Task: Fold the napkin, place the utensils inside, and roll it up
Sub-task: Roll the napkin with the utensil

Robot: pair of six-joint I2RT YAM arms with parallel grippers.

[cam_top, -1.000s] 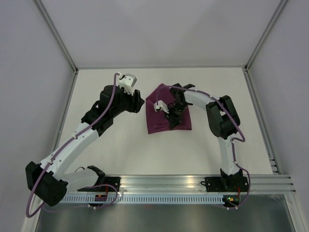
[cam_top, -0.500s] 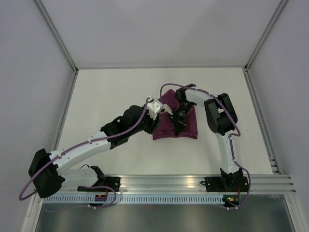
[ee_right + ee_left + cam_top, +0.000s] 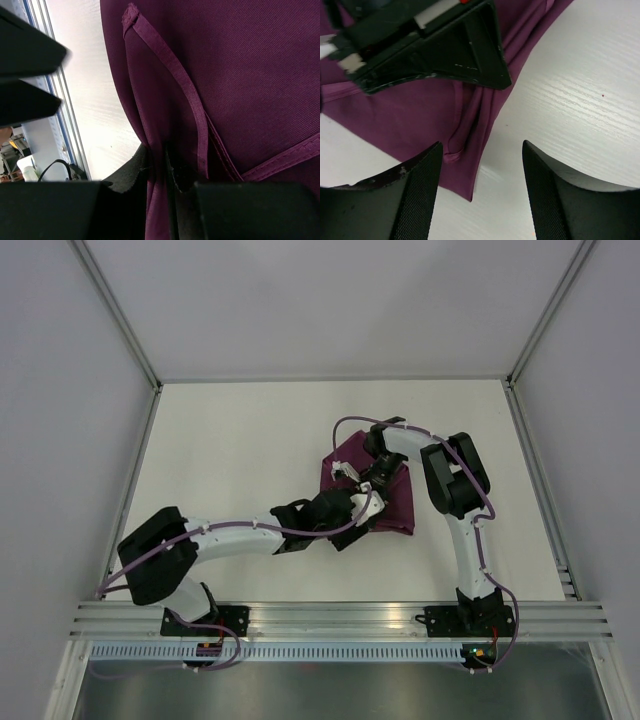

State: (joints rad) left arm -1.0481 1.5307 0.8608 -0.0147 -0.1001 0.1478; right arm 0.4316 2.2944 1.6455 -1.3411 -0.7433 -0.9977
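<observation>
The purple-maroon napkin [image 3: 398, 505] lies bunched and folded on the white table, right of centre. My right gripper [image 3: 372, 483] is over its middle and is shut on a pinched fold of the cloth [image 3: 160, 170]. A hem strip [image 3: 175, 75] runs down to the jaws. My left gripper [image 3: 358, 508] is low at the napkin's near left corner and is open. In the left wrist view that corner [image 3: 468, 192] lies between its fingers [image 3: 415, 200], untouched, with the right gripper's black body [image 3: 430, 45] above. No utensils are in view.
The white table [image 3: 230, 440] is bounded by grey walls with metal posts. An aluminium rail [image 3: 340, 615] with both arm bases runs along the near edge. The left arm lies low across the table's near middle.
My left arm has swung from just left of the napkin down and right to the napkin's near corner. The right gripper has dragged the napkin slightly nearer and to the right.
</observation>
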